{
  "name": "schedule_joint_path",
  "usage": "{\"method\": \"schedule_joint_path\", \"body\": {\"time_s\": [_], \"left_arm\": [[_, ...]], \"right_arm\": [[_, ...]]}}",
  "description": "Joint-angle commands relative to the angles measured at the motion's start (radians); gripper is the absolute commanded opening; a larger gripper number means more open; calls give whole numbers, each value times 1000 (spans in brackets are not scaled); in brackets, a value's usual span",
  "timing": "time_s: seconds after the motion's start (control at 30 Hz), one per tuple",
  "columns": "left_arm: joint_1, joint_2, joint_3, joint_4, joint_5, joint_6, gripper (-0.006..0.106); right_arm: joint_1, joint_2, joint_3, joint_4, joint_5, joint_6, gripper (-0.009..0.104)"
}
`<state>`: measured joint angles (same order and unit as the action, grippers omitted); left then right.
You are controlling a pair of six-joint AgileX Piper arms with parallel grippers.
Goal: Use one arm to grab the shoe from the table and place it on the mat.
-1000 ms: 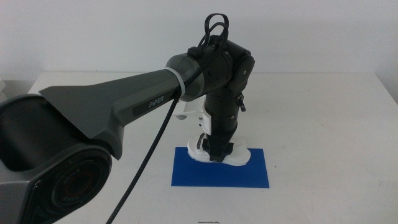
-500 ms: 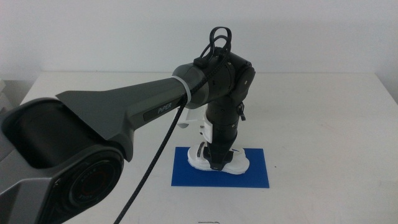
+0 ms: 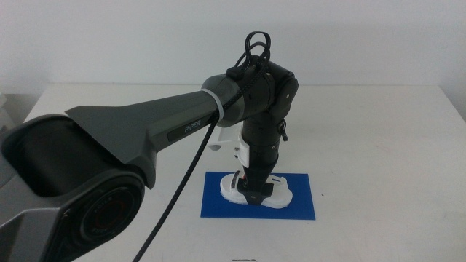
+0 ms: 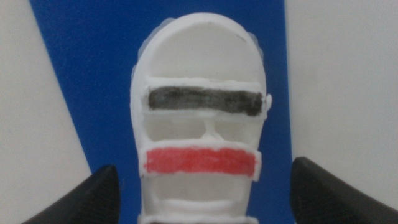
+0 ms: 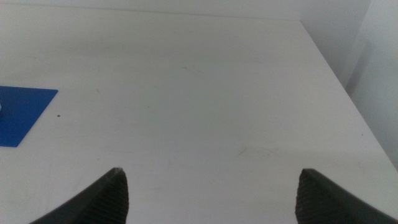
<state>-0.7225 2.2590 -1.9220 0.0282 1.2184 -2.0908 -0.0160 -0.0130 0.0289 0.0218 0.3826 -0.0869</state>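
Observation:
The white shoe [image 3: 280, 192] with a dark strap and a red strap lies flat on the blue mat [image 3: 300, 205] on the white table [image 3: 378, 145]. The left arm [image 3: 182, 127] reaches in from the left, and its gripper [image 3: 255, 191] points straight down over the middle of the shoe. In the left wrist view the shoe [image 4: 200, 130] lies on the mat [image 4: 93, 74] between the two jaws of the left gripper [image 4: 205, 186], which stand wide apart with a gap on each side. The right gripper [image 5: 208, 193] is open and empty over bare table, out of the middle view.
The right wrist view shows one corner of the mat [image 5: 22, 115] and the table's far and side edges [image 5: 336, 74]. A white wall stands behind the table.
The left arm has lowered the shoe onto the mat. The shoe now lies flat, a little nearer the mat's front.

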Motion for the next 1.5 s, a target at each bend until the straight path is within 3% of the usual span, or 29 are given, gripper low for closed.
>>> {"method": "schedule_joint_path", "body": {"time_s": [0.0, 0.27, 0.43, 0.5, 0.7, 0.8, 0.87, 0.97, 1.03, 1.17, 1.3, 1.47], "left_arm": [[1, -99, -29, 0, 101, -24, 94], [-1, -301, -29, 47, 101, -17, 94], [-1, -460, -29, 180, 101, 206, 94], [-1, -524, -29, 244, 101, 415, 94], [-1, -682, -29, 426, 101, 1427, 94], [-1, -739, -29, 506, 100, 1805, 94], [-1, -769, -29, 550, 100, 1960, 94], [12, -814, -27, 572, 100, 2040, 94], [67, -852, -27, 529, 89, 2030, 94], [249, -987, 85, 307, -41, 2054, 94], [431, -1199, 403, 130, -316, 2168, 94], [611, -1462, 824, 17, -667, 2201, 94]], "right_arm": [[2, -19, -19, -8, -56, -12, 94], [2, -19, -19, -8, -56, -12, 94], [2, -19, -19, -8, -56, -12, 94], [2, -19, -19, -8, -56, -12, 94], [2, -19, -19, -8, -56, -12, 94], [2, -19, -19, -8, -56, -12, 94], [2, -19, -19, -8, -56, -12, 94], [2, -19, -19, -8, -56, -12, 94], [2, -19, -19, -8, -56, -12, 94], [2, -19, -19, -8, -56, -12, 94], [2, -19, -19, -8, -56, -12, 94], [2, -19, -19, -8, -56, -12, 94]]}}
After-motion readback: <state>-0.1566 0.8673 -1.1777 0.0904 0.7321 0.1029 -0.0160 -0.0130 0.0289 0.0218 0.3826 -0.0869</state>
